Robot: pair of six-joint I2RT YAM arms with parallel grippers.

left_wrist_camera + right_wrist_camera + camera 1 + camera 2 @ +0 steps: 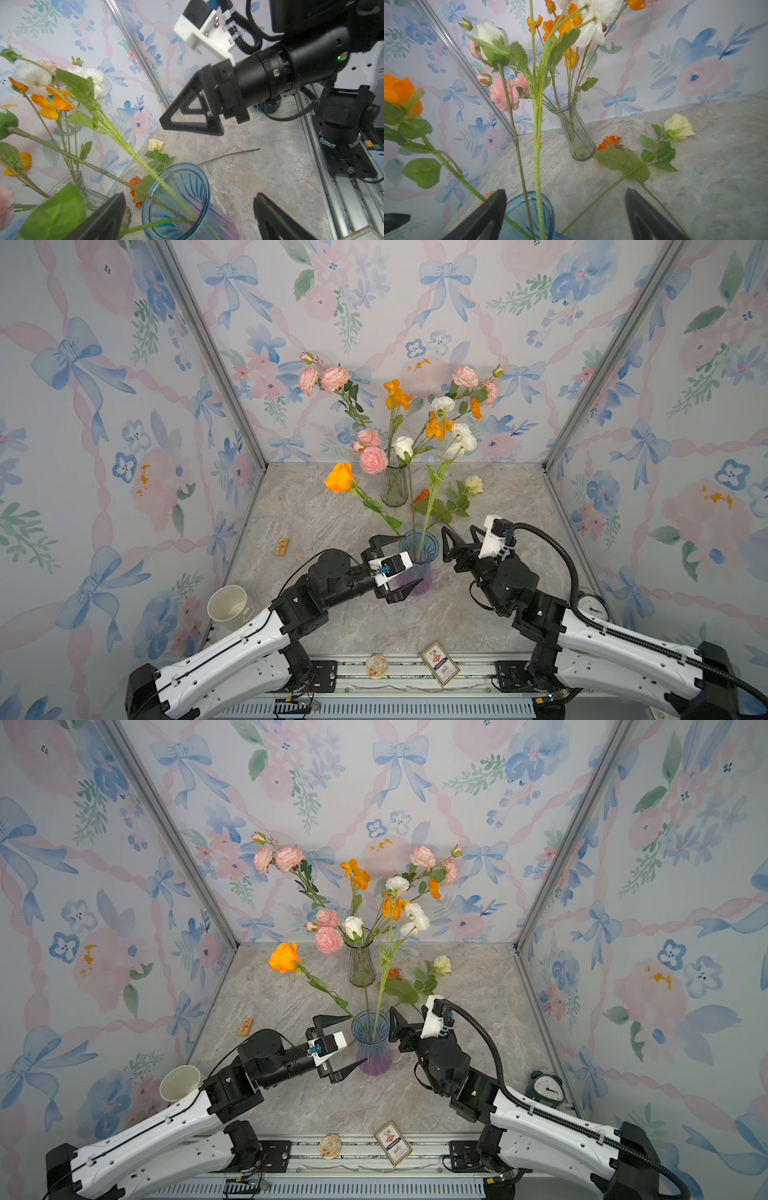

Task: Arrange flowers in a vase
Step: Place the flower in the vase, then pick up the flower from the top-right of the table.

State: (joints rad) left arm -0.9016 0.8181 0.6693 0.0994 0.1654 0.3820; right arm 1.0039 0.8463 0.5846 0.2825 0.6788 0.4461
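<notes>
Flowers (338,477): three stems stand in blue vase (426,572), between left tool (359,1038) and right tool (458,531). Both tools wide apart, empty. Cream rose (473,484), small orange bloom (421,495) lie on tabletop (353,635) beyond right tool; likely next.

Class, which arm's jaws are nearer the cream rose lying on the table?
Right. The right arm reaches beside the blue vase, jaws open near the cream rose; the left arm sits across the vase, jaws open either side of it.
</notes>
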